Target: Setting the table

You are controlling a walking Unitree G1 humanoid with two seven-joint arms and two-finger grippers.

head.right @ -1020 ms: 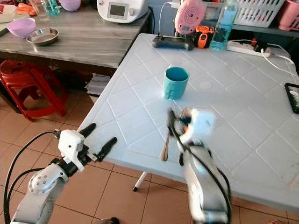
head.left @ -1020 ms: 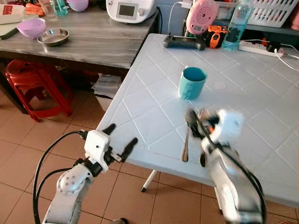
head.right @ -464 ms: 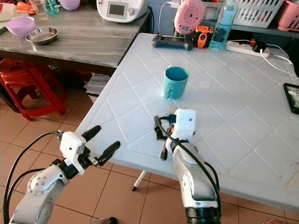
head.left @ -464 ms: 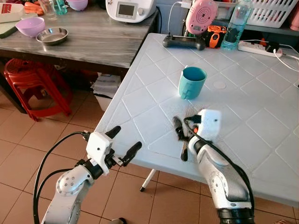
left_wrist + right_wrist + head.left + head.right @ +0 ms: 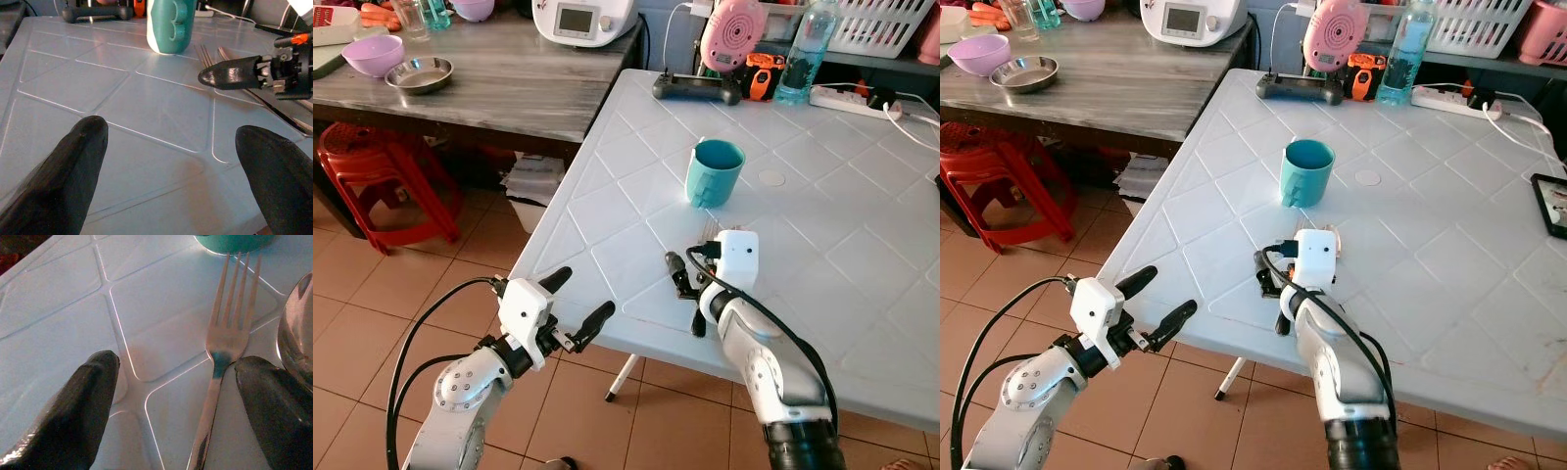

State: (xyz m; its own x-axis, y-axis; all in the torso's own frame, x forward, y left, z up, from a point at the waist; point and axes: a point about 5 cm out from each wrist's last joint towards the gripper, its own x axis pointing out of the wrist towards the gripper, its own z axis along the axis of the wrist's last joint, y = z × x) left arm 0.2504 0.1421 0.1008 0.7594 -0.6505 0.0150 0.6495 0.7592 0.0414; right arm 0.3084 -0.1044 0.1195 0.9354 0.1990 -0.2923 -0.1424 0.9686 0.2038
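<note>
Closest to me, the left gripper (image 5: 576, 305) hangs just inside the table's (image 5: 862, 196) near edge, over the table top, fingers spread and empty. My guess is it's just parked there out of the way while the other arm works.

A bit further in, the right gripper (image 5: 1271, 277) sits low over the table with its fingers spread too, nothing pinched. The fork (image 5: 222, 347) lies flat between them, closer to one finger, and the spoon (image 5: 296, 328) is right beside it. Both point their heads toward the cup (image 5: 714, 171), which stands upright a little beyond. Looks like a place setting to me: cutlery side by side in front of the cup. I can't tell whether the gripper has just let go or is about to nudge something.

Past that, at the far edge, there's a bottle (image 5: 805, 51) and other stuff that probably isn't part of the job.

Views: from the head camera the arm covers most of the cutlery, you just see a handle poking out. The right wrist camera shows the fork tines and spoon bowl clearly. The left wrist camera looks across the table at the other arm's finger (image 5: 230, 73) and the cup from the side.
</note>
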